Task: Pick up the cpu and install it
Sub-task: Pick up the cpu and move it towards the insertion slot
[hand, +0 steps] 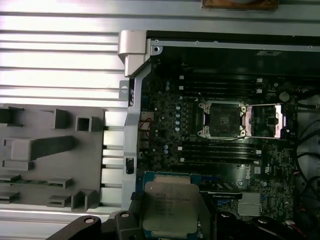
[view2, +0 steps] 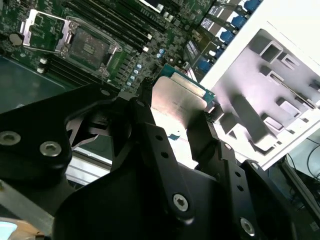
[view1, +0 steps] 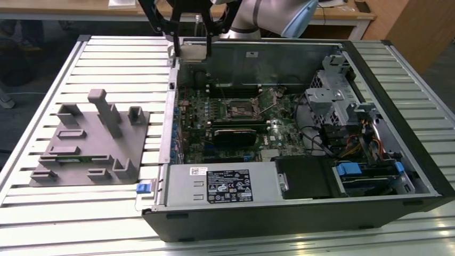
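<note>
Gripping flat silver square cpu point(hand: 169, 207) between black fingers point(view2: 150, 135).

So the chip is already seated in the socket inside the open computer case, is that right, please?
Not quite: the chip is held in the gripper, not seated. The socket inside the open computer case sits empty, as the first wrist view shows.

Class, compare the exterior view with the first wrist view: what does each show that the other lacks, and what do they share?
Exterior view: the robot arm, the power supply and the drive bays. First wrist view: print on the cpu top, and the socket frame swung open. Shared: the cpu held in the jaws, the grey fixture, the motherboard.
</note>
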`<state>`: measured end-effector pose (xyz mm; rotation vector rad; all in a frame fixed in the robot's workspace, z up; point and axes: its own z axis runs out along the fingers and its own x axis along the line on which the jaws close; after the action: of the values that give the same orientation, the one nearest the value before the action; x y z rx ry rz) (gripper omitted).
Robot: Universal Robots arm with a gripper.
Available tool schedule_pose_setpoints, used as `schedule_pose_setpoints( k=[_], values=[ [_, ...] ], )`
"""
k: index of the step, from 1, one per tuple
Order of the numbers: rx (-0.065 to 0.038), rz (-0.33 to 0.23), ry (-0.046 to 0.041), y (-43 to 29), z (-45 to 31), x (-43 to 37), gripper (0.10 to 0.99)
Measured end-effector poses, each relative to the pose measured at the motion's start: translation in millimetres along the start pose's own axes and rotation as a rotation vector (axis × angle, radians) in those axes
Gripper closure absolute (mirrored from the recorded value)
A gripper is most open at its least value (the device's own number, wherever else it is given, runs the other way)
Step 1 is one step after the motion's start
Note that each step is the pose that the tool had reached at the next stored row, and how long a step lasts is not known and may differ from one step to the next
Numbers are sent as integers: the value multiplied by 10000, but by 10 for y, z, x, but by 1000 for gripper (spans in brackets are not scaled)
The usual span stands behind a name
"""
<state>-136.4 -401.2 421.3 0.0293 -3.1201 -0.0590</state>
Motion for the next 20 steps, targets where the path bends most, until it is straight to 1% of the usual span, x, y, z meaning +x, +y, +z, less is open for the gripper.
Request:
schedule_pose_setpoints(
  k=[9, 15, 20],
  values=[
    [-3, 0, 0, 3, -4, -191, 557],
    [-4, -2, 0, 7, -6, -294, 557],
    [-4, -5, 0, 41, 0, -374, 557]
  ],
)
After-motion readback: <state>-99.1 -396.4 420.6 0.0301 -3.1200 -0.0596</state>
